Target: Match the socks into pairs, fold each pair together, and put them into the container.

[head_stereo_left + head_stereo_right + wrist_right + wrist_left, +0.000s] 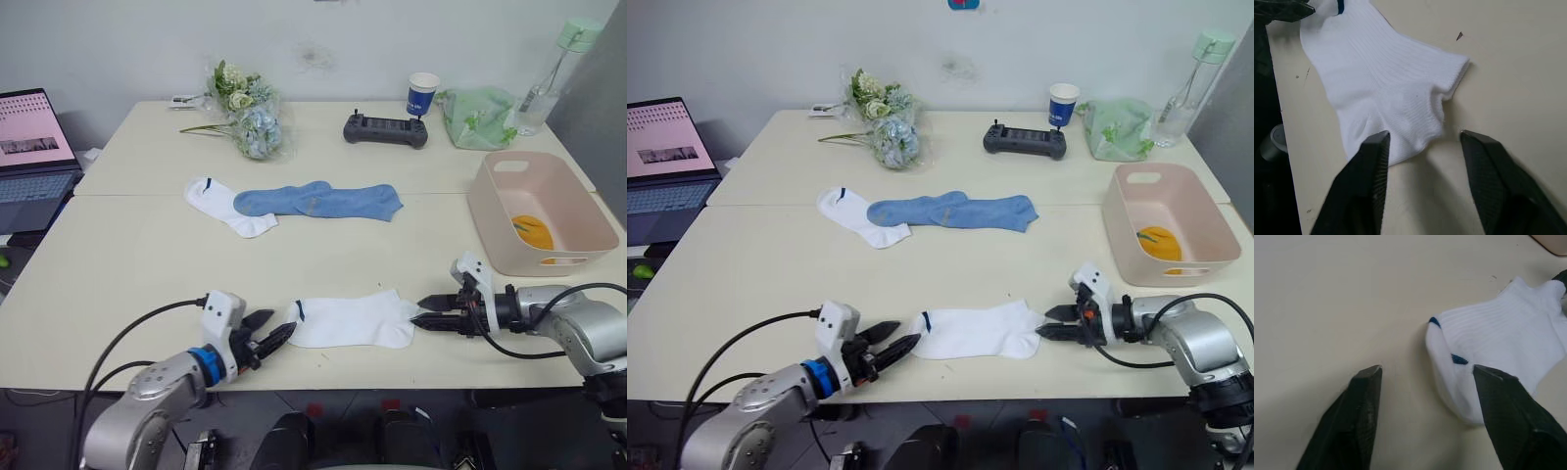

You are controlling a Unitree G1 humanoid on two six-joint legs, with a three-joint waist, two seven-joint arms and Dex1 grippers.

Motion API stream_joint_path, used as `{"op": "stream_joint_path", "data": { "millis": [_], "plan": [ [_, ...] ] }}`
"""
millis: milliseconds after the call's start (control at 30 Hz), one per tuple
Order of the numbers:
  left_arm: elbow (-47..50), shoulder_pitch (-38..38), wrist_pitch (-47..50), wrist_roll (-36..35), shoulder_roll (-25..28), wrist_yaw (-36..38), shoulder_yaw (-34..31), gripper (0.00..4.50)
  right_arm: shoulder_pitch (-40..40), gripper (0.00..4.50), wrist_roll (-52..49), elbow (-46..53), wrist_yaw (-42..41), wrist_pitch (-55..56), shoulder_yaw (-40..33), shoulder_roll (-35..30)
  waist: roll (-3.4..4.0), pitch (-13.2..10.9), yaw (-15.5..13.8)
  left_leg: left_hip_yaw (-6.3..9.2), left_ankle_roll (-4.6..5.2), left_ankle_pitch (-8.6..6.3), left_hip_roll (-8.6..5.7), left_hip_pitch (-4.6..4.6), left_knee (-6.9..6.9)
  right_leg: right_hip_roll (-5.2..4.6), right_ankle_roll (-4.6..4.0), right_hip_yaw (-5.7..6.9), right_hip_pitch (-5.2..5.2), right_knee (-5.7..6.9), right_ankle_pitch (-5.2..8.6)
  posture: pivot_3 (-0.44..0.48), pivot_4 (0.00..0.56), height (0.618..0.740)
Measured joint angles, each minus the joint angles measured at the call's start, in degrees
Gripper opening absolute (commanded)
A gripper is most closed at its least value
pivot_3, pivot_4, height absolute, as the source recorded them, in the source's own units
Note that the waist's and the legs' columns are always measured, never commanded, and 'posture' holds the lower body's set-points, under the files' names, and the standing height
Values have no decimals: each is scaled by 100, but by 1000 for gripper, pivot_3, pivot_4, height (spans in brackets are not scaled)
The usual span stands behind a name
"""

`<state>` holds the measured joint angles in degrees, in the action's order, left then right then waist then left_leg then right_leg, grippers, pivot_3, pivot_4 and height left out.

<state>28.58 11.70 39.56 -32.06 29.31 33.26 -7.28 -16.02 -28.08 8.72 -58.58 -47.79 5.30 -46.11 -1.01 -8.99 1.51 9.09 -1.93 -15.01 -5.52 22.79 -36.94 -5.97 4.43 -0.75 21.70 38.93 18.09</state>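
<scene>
A white sock [355,319] lies flat near the table's [127,264] front edge, between the two grippers. The left gripper [270,333] sits at its cuff end with fingers spread wide, holding nothing; the right gripper [427,311] is at the toe end, likewise open and empty. Farther back, a second white sock [223,205] lies touching the light blue socks [323,201] — apparently two, overlapped. The pink container [540,210] stands at the right, something orange inside.
</scene>
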Motion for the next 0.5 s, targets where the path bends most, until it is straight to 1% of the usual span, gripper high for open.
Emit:
{"op": "stream_joint_path", "data": {
  "millis": [100,133,200,233,267,300,333,400,433,500],
  "plan": [
    [-5,-221,3,-203,171,71,-430,3791,-190,2453,-10,19,41,162,-153,52,1,-1,-4,2,0,0,0,1,-1,0,0,3,-1,0,0,0,150,740],
    [-5,-334,-1,-226,208,91,-478,3626,-255,2453,-14,37,68,205,-186,123,0,-1,-4,3,0,0,0,1,-1,0,0,5,-2,-1,0,0,150,740],
    [-1,-689,-150,-99,447,238,-356,3173,-409,2065,-34,230,204,325,-202,483,0,-1,-1,3,-1,0,1,1,0,0,0,5,-2,-1,0,0,150,740],
    [3,-816,-287,37,563,314,-219,2868,-447,1840,-44,302,261,371,-181,655,0,-1,1,2,-2,1,1,1,1,0,0,4,-2,-2,0,0,150,740],
    [7,-950,-447,208,655,417,-21,2549,-455,1492,-10,388,298,479,-115,790,1,-1,1,0,-2,0,-1,1,2,0,0,2,-1,-5,0,0,150,740],
    [9,-1041,-556,310,658,496,151,2231,-447,1175,45,462,314,622,-1,847,1,-1,1,0,-2,0,-2,2,3,-1,0,0,-1,-7,0,0,150,740],
    [2,-1122,-666,426,627,541,382,1849,-429,753,210,524,350,851,159,910,1,-1,2,0,-2,0,-2,2,2,-1,0,1,-1,-10,0,0,150,740],
    [-114,-1245,-942,739,483,575,845,1254,-309,83,557,556,442,1315,457,1077,0,0,1,1,-2,0,-2,2,2,-1,1,1,-1,-8,0,0,150,740],
    [-222,-1253,-1126,954,407,561,1085,863,-223,0,727,550,509,1512,626,1173,0,0,2,1,-2,1,-2,1,2,-1,1,0,0,-6,0,0,150,740],
    [-453,-1214,-1432,1326,299,529,1448,240,-32,0,969,483,614,1822,822,1308,0,0,2,2,-3,1,-1,1,2,0,0,0,2,-3,0,0,150,740]
  ]
}}
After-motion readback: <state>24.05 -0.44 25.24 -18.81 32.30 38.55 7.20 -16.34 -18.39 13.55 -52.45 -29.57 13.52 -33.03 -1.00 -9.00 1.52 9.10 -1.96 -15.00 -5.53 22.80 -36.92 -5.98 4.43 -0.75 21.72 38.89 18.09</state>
